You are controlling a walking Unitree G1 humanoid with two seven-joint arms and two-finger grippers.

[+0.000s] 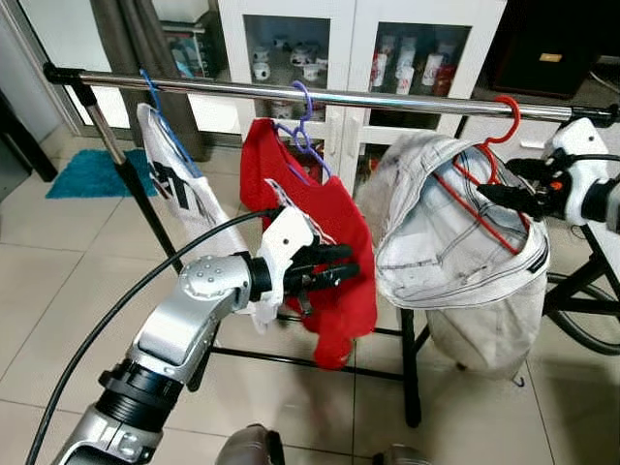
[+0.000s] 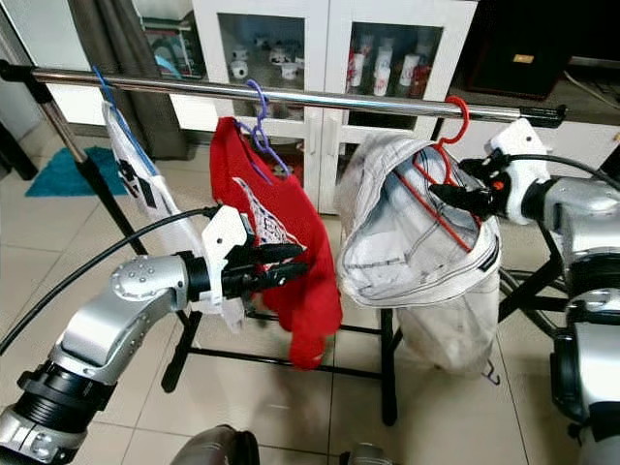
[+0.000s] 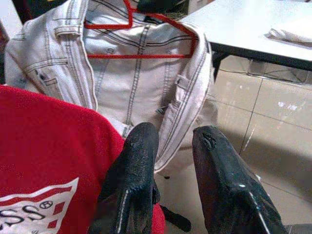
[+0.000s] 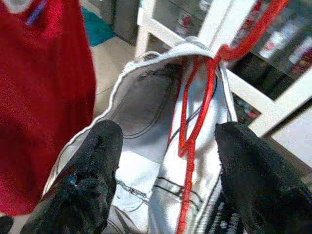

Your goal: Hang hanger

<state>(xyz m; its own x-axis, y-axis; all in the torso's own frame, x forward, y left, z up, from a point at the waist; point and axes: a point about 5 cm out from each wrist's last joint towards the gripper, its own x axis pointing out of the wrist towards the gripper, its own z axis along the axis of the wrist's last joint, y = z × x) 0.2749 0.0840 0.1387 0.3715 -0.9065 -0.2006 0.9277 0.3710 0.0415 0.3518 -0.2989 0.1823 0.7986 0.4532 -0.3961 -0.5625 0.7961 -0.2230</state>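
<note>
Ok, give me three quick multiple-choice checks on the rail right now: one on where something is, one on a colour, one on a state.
1. Where does the red hanger with the pale denim jacket hang?
A. at the rail's left end
B. right of the red T-shirt
C. on the floor

2. What colour is the hanger that carries the red T-shirt?
A. purple
B. green
C. black

3. How are the right gripper fingers?
A. shut on the rail
B. shut on the red T-shirt
C. open on either side of the red hanger

Answers: 1 B, its hook is over the rail past the shirt. 2 A, a purple hanger shows above the collar. 3 C, the right wrist view shows a gap on both sides.
</note>
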